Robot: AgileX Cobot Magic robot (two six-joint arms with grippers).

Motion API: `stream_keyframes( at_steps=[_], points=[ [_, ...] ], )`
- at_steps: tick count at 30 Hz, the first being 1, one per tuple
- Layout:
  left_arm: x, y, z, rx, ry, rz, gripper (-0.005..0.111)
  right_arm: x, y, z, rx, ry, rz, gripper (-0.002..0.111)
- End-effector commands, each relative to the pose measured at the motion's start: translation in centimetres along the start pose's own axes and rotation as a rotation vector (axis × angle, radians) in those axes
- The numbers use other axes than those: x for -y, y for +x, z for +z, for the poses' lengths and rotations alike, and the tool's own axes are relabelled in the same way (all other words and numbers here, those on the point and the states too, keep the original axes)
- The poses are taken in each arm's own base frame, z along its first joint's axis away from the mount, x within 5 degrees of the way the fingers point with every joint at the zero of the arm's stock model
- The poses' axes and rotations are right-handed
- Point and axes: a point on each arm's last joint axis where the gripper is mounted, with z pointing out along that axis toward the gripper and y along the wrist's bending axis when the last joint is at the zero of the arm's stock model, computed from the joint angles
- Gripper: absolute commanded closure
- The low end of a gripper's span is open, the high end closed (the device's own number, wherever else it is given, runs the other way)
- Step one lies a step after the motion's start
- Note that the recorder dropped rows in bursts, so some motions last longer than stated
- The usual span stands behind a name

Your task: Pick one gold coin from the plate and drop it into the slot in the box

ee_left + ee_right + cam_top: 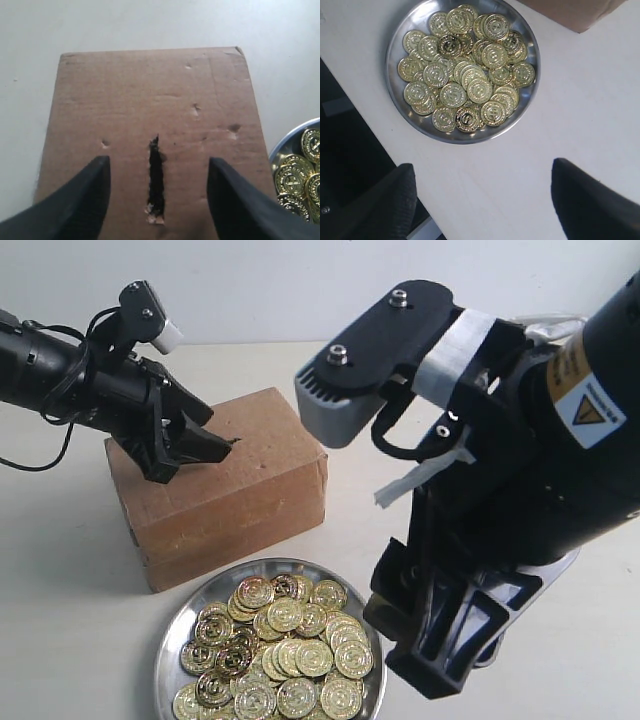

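Right gripper (420,638) is closest to the lens: jaws spread wide, nothing between them. It hangs over bare surface (80,640), well apart from the box (230,490) and off to the side of the plate (168,652). The plate sits on the surface just beside the box's near long face. It is heaped with gold coins (285,650), overlapping and several layers deep.

Left gripper (215,435) is over the box top, jaws apart and empty. In its wrist view the two fingertips straddle the box slot (156,175). The slot is a dark ragged slit in the box top, running lengthwise between the tips. No coin is seen at or in the slot.

Step, as I read it: the pick is made and the coin dropped in the slot, since the left gripper is opening over it, neither gripper holds a coin and all coins in view are on the plate. The left gripper looks the likelier picker, as it is the one opening over the slot.

The next move calls for:
- getting over the plate and coming down on one coin at the pile's edge or top
- pinching just that coin, which is hard because the coins are thin, shiny and overlapped, so two may lift or one may slip
- carrying it to the box top and turning it edge-on along the slit, which is only about a coin wide
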Motion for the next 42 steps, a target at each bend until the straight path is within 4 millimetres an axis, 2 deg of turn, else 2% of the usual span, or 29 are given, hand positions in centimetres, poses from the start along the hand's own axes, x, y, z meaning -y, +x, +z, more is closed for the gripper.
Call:
stream_keyframes(
  at_steps=[1, 2, 4, 5, 6, 8, 9, 14, 17, 22, 25, 29, 35, 38, 42],
  points=[
    [0.2, -1.1, -1.0, 0.041, -0.031, -0.009, 0.048, 0.0, -0.3, -0.1, 0.047, 0.005, -0.012, 0.037],
    [0.4, -1.8, -1.9, 0.064, -0.049, 0.008, 0.052, 0.0, -0.8, -0.1, 0.103, 0.005, -0.025, 0.037],
    [1.0, -3.5, -4.2, 0.116, -0.095, 0.056, 0.074, 0.0, -2.2, -0.4, 0.262, 0.015, -0.087, 0.037],
    [1.6, -4.7, -6.0, 0.155, -0.129, 0.092, 0.094, 0.0, -3.3, -0.8, 0.394, 0.035, -0.141, 0.037],
    [2.1, -5.5, -7.5, 0.185, -0.163, 0.122, 0.106, 0.2, -4.4, -1.3, 0.528, 0.068, -0.169, 0.037],
    [3.4, -7.1, -10.5, 0.249, -0.225, 0.177, 0.107, 0.3, -6.0, -2.5, 0.74, 0.125, -0.221, 0.037],
    [3.9, -7.6, -11.5, 0.27, -0.243, 0.196, 0.107, 0.3, -6.3, -2.8, 0.787, 0.133, -0.228, 0.037],
    [6.4, -9.2, -15.9, 0.364, -0.326, 0.283, 0.107, 0.1, -7.0, -3.6, 0.898, 0.125, -0.215, 0.037],
    [7.1, -9.6, -16.9, 0.387, -0.345, 0.305, 0.107, 0.1, -7.0, -3.6, 0.898, 0.125, -0.215, 0.037],
    [7.2, -9.6, -17.0, 0.386, -0.345, 0.312, 0.107, 0.1, -7.0, -3.6, 0.898, 0.125, -0.215, 0.037],
    [7.9, -9.8, -18.3, 0.393, -0.397, 0.35, 0.107, 0.1, -7.0, -3.5, 0.901, 0.125, -0.215, 0.037],
    [10.1, -9.9, -20.9, 0.445, -0.45, 0.403, 0.107, 0.1, -6.9, -3.9, 0.911, 0.126, -0.215, 0.037],
    [13.9, -8.3, -24.3, 0.505, -0.541, 0.454, 0.107, 0.6, -5.9, -6.3, 0.977, 0.147, -0.2, 0.037],
    [15.8, -6.7, -26.0, 0.52, -0.63, 0.466, 0.107, 1.8, -5.0, -8.1, 1.023, 0.196, -0.164, 0.037],
    [17.6, -4.4, -27.0, 0.505, -0.758, 0.454, 0.107, 4.6, -2.8, -11.5, 1.103, 0.328, -0.075, 0.037]
  ],
)
